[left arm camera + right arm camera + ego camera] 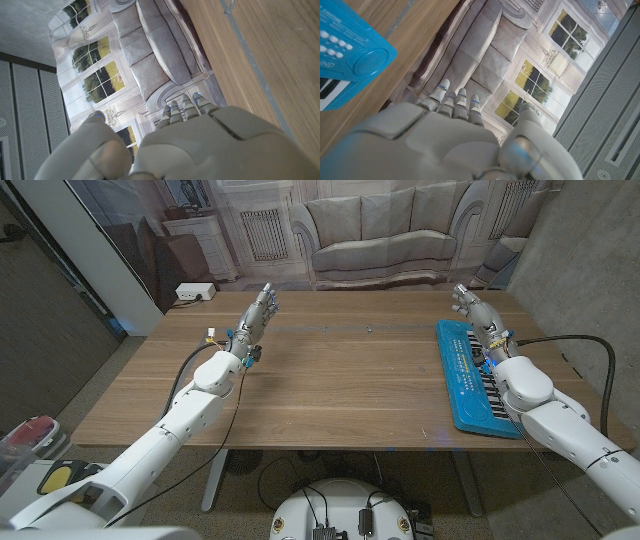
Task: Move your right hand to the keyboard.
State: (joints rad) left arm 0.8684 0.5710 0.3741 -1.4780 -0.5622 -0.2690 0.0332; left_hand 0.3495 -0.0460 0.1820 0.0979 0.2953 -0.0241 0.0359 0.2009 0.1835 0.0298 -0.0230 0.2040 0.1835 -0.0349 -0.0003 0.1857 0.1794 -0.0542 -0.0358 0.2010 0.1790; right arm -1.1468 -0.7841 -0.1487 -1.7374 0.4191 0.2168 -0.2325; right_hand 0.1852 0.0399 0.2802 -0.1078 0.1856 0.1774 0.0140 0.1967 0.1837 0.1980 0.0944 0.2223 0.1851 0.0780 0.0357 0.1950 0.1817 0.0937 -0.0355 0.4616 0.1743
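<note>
A blue toy keyboard [475, 377] with black and white keys lies along the table's right edge. My right hand [473, 310] is raised over the keyboard's far end, fingers stretched out and holding nothing; the forearm runs above the keys. In the right wrist view the hand [455, 140] shows its palm side, with the keyboard's corner [350, 55] beside it. My left hand [256, 315] is raised above the table's far left part, fingers straight and apart, empty. In the left wrist view that hand [190, 145] is seen against the printed backdrop.
The wooden table [340, 370] has a faint tape line across its far part. A backdrop showing a printed sofa [390, 230] hangs behind the table. A white power strip [194, 292] lies on the table's far left corner. Black cables [580, 340] run by the right arm.
</note>
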